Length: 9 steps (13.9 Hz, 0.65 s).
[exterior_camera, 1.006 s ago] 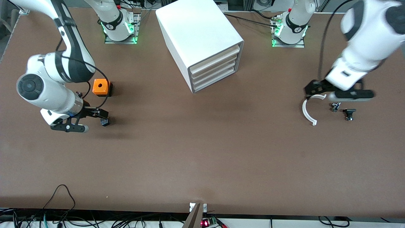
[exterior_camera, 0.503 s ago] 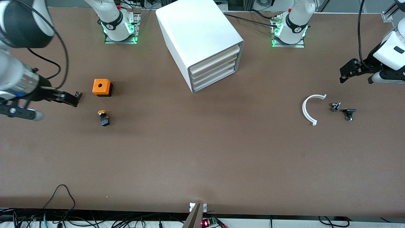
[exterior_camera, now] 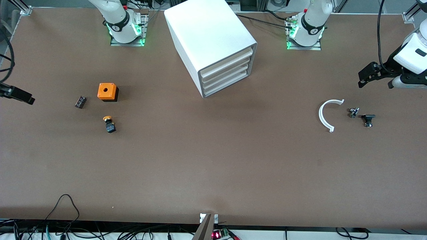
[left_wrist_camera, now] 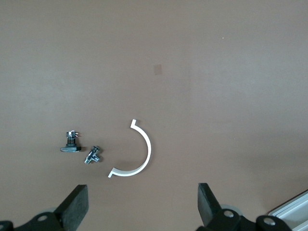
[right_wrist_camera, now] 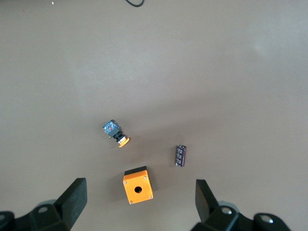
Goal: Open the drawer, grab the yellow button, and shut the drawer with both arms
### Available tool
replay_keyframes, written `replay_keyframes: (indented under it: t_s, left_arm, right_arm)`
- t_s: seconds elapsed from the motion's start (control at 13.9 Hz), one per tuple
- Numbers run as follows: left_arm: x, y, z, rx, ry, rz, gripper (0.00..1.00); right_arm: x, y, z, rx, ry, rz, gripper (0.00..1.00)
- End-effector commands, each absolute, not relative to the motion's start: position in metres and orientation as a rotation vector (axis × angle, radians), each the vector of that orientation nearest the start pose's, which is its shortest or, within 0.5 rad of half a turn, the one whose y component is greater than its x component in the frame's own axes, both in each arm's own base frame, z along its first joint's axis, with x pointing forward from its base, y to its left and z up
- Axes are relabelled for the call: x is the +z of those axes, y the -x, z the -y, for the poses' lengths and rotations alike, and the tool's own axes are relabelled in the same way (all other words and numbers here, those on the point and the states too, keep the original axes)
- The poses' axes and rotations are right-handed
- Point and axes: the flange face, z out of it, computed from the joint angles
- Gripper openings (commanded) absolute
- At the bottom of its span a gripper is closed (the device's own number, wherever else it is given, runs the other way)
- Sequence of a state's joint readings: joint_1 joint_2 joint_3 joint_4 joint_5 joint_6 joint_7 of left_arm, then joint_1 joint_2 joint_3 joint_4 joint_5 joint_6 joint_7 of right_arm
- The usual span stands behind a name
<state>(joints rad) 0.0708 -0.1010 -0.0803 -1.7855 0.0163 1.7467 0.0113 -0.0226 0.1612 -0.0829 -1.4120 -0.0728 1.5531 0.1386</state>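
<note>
The white cabinet (exterior_camera: 206,30) stands at the middle of the table, between the two bases. Its top drawer (exterior_camera: 227,61) sits flush with the three below it, shut. The button (exterior_camera: 108,124), orange cap on a black body, lies on its side on the table, nearer the camera than the orange cube (exterior_camera: 107,92). It also shows in the right wrist view (right_wrist_camera: 115,132). My right gripper (exterior_camera: 23,97) is at the right arm's end of the table, high above it, open and empty (right_wrist_camera: 139,195). My left gripper (exterior_camera: 375,81) is open and empty (left_wrist_camera: 142,207) at the left arm's end.
A small black part (exterior_camera: 80,101) lies beside the orange cube (right_wrist_camera: 138,185). A white curved piece (exterior_camera: 325,115) and two small dark metal parts (exterior_camera: 353,112) (exterior_camera: 368,119) lie near the left arm's end. Cables run along the table's near edge.
My right gripper rose from the button and drew away toward the right arm's end, uncovering the small black part. My left gripper left the white curved piece, then stayed still.
</note>
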Motion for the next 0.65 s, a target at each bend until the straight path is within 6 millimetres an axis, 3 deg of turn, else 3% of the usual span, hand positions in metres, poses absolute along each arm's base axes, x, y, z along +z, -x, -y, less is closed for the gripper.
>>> replay_keyframes:
  t_s: [0.0,0.14,0.57]
  left_arm:
    - [0.6015,-0.54,0.0059,-0.097,3.098,-0.054,1.0]
    - [0.6014,-0.5398,0.0059,-0.095,3.098,-0.052,1.0]
    - [0.602,-0.5397,0.0077,-0.095,3.099,-0.054,1.0]
  right_arm:
    - [0.6197,-0.5754,0.0598,0.077,3.187,-0.345,1.0]
    - [0.6188,-0.5752,0.0598,0.087,3.198,-0.169,1.0]
    - [0.6216,-0.5677,0.0564,0.122,3.195,-0.158,1.0]
